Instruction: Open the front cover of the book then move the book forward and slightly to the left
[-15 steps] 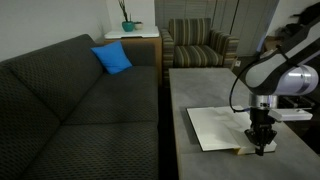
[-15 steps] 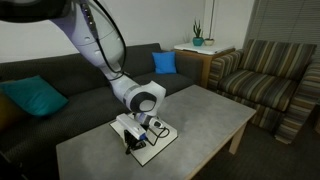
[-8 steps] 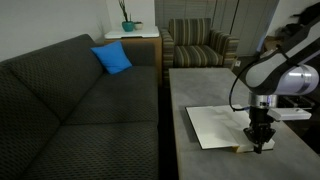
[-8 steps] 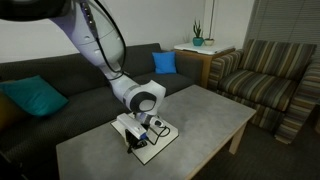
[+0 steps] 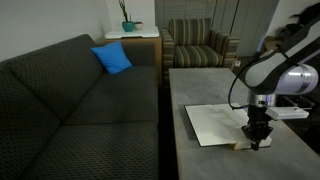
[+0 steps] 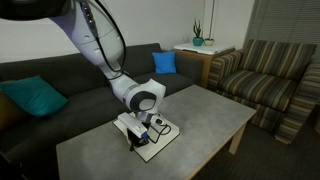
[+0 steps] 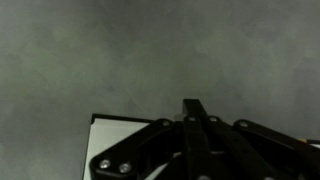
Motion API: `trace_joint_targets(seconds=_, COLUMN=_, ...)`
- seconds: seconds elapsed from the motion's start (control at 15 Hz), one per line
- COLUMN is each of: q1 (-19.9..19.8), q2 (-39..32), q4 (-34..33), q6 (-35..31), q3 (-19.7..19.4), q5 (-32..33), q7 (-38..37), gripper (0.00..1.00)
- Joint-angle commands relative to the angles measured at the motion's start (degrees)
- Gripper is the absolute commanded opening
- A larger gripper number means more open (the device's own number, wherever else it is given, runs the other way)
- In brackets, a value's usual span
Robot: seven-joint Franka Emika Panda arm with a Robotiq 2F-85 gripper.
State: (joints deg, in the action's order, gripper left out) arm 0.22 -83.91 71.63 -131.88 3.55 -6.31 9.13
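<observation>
1. Starting with the hand: its fingers are pressed tight together with nothing pinched between them. The wrist view shows the hand as black, bolted linkage plates over grey tabletop and a corner of the book.
2. The book lies flat on the coffee table, opened up, with a big white face turned to the ceiling and a thin dark rim round it. I honestly can't tell whether that white is the inside of the front cover or a page.
3. The hand slants down at the book's near edge, on the side away from the sofa. The tips look like they sit just past that edge, over the grey tabletop, but it's too small to swear they touch.
4. In an exterior view the book sits on the part of the coffee table farther from the striped armchair, and the white arm curls down over it from above.
5. The wrist view catches one corner of the book — white with a dark edge — just beside the hand's linkage. Everything above it is bare grey tabletop.
6. Around the scene: a blue cushion at the far end of the dark sofa, a teal cushion at the other end, and a potted plant on a side table between sofa and armchair — all well apart from the book.
</observation>
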Motion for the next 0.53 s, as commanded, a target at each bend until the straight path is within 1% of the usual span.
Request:
trace_joint_targets(seconds=0.0, q1=0.4, q2=0.0, q4=0.7, q6=-3.9, q3=0.1, q5=1.1, q7=-1.1, gripper=0.00)
trace_joint_targets(seconds=0.47, q1=1.6, q2=0.1, q4=-0.4, q6=-5.4, q3=-0.1, q5=2.1, q7=-1.4, gripper=0.00)
